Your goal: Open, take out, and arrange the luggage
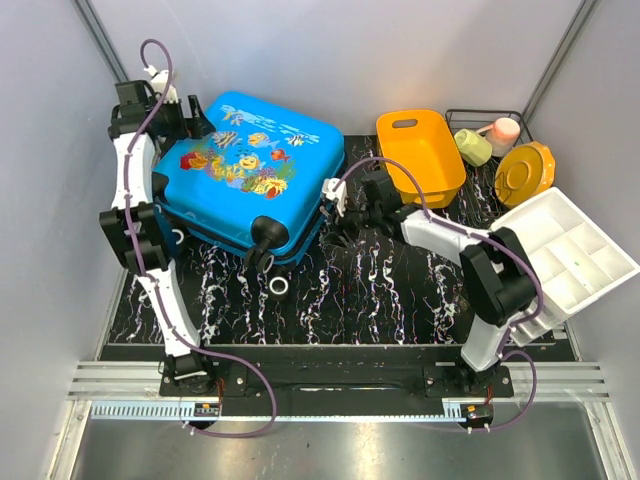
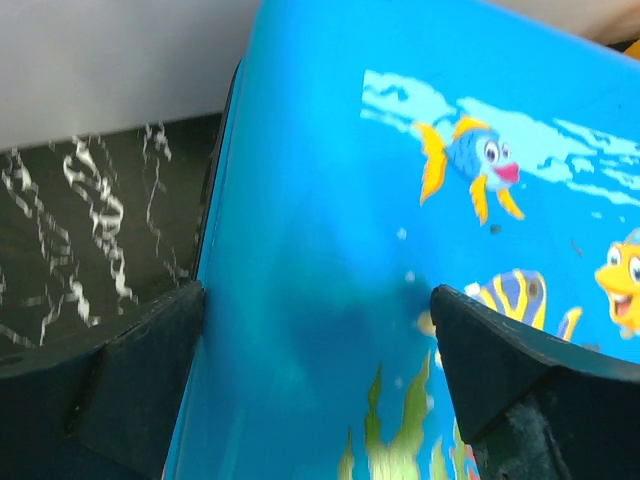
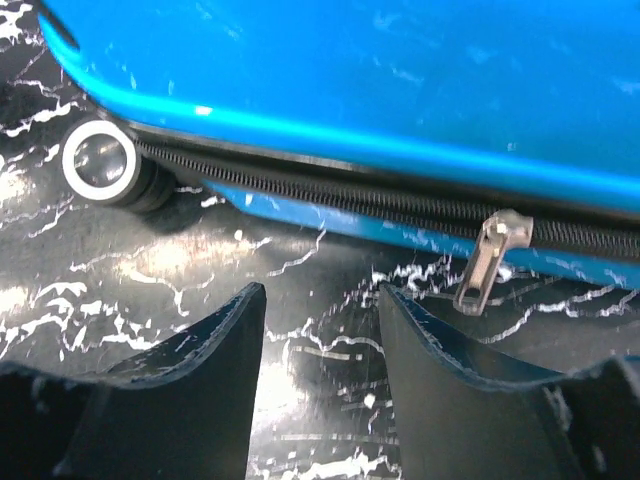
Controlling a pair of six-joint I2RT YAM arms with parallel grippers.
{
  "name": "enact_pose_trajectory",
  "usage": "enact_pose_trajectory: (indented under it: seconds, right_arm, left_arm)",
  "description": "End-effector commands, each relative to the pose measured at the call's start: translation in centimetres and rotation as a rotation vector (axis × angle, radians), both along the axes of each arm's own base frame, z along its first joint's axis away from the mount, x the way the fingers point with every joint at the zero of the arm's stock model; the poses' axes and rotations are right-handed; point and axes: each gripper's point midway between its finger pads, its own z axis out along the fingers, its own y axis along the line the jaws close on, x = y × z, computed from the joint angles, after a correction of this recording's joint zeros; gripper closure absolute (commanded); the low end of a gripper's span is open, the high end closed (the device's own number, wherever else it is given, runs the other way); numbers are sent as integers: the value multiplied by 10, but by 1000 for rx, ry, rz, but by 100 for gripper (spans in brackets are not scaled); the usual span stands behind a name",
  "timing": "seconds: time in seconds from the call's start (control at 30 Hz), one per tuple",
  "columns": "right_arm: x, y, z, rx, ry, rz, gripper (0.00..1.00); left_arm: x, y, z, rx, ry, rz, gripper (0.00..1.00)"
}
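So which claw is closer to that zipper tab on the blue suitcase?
Right. The right gripper hovers open just before the zipper tab; the left gripper straddles the far edge of the suitcase.

A: The luggage (image 1: pixel 245 165) shell looks like hard plastic, smooth and glossy, with the fish print lying flat on it.
B: Yes, light glints along its edge in the right wrist view. The zipper (image 3: pixel 380 200) is dark tape with fine teeth, and its pull (image 3: pixel 487 262) is silvery metal.
A: And the wheel (image 3: pixel 98 160)?
B: A shiny pale ring on a dark hub.
A: The table (image 1: pixel 380 290) top is black with white marble veins and a slight sheen.
B: The right gripper (image 3: pixel 320 290) has 2 fingers (image 3: pixel 200 390) of dark matt plastic. The basket (image 1: pixel 430 165) is smooth orange plastic, and the divided tray (image 1: pixel 575 250) is white plastic.
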Motion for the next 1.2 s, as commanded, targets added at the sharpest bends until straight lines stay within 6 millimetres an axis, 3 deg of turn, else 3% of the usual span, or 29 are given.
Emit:
enact_pose_trajectory:
  seconds: [0.0, 0.03, 0.07, 0.1, 0.13, 0.17, 0.2, 0.23, 0.27, 0.3, 0.33, 0.37, 0.47, 0.5, 0.57, 0.6, 0.63, 0.67, 0.7, 0.73, 0.8, 0.83, 0.97, 1.07, 1.1, 1.17]
  right_arm:
    - [11, 45, 29, 87, -78, 37, 42]
    - [9, 53, 32, 97, -86, 47, 42]
    - [9, 62, 38, 108, -94, 56, 42]
    - [2, 73, 33, 107, -81, 73, 42]
    - [0, 79, 33, 109, -84, 81, 42]
    - [1, 88, 39, 122, -98, 86, 42]
    - [-5, 99, 34, 121, -84, 103, 42]
    - [-5, 105, 36, 129, -88, 105, 42]
    - [-4, 114, 44, 145, -100, 112, 42]
    - [-5, 120, 40, 143, -93, 115, 42]
    - [-11, 130, 43, 150, -99, 133, 42]
    - [-12, 138, 50, 164, -109, 143, 42]
    - [-19, 149, 62, 192, -85, 151, 41]
    - [-23, 147, 79, 216, -95, 148, 41]
    - [-31, 135, 84, 207, -77, 129, 39]
    - [-35, 124, 110, 229, -114, 104, 36]
    - [-38, 115, 114, 223, -122, 87, 34]
    - [-41, 104, 109, 202, -109, 56, 30]
    - [-37, 90, 130, 212, -143, -23, 25]
    - [-36, 81, 131, 204, -131, -63, 14]
    - [-30, 56, 134, 182, -115, -177, 5]
    - [-28, 50, 130, 166, -113, -207, 1]
    - [-25, 22, 107, 91, 1, -218, 0]
    - [-5, 8, 99, 144, 193, -248, 0]
    - [3, 3, 82, 131, 266, -249, 0]
    - [15, 6, 82, 138, 298, -261, 0]
  left_arm:
    - [-66, 31, 75, -18, -6, 73, 1]
    - [-79, 39, 80, 33, -19, 64, 1]
    - [-107, 35, 96, 61, -11, 62, 1]
    - [-123, 32, 96, 80, 9, 47, 1]
    - [-141, 30, 76, 114, 60, 8, 1]
    - [-173, 21, 84, 133, 83, -2, 1]
    - [-191, 16, 78, 135, 110, -22, 1]
    - [-214, 8, 47, 131, 184, -74, 1]
    - [-244, -6, 54, 132, 176, -103, 1]
    - [-262, -15, 47, 126, 191, -128, 1]
    - [-283, -24, 21, 108, 246, -171, 1]
    - [-307, -38, 27, 96, 227, -197, 1]
    - [-346, -59, 14, 63, 250, -253, 1]
    - [-352, -63, 10, 64, 258, -270, 1]
    - [-359, -65, 15, 82, 238, -273, 1]
    - [-359, -66, 19, 83, 228, -272, 1]
    - [-359, -67, 27, 88, 204, -268, 1]
    - [-358, -68, 33, 88, 181, -270, 1]
    - [-355, -67, 42, 98, 154, -263, 1]
    - [-354, -68, 48, 95, 139, -254, 1]
    - [-348, -64, 58, 120, 97, -231, 1]
    - [-346, -63, 62, 119, 89, -207, 1]
    - [-337, -57, 75, 147, 31, -159, 1]
    - [-335, -57, 82, 140, 20, -147, 1]
    - [-335, -57, 83, 137, 20, -142, 1]
    - [-334, -54, 83, 125, 32, -101, 1]
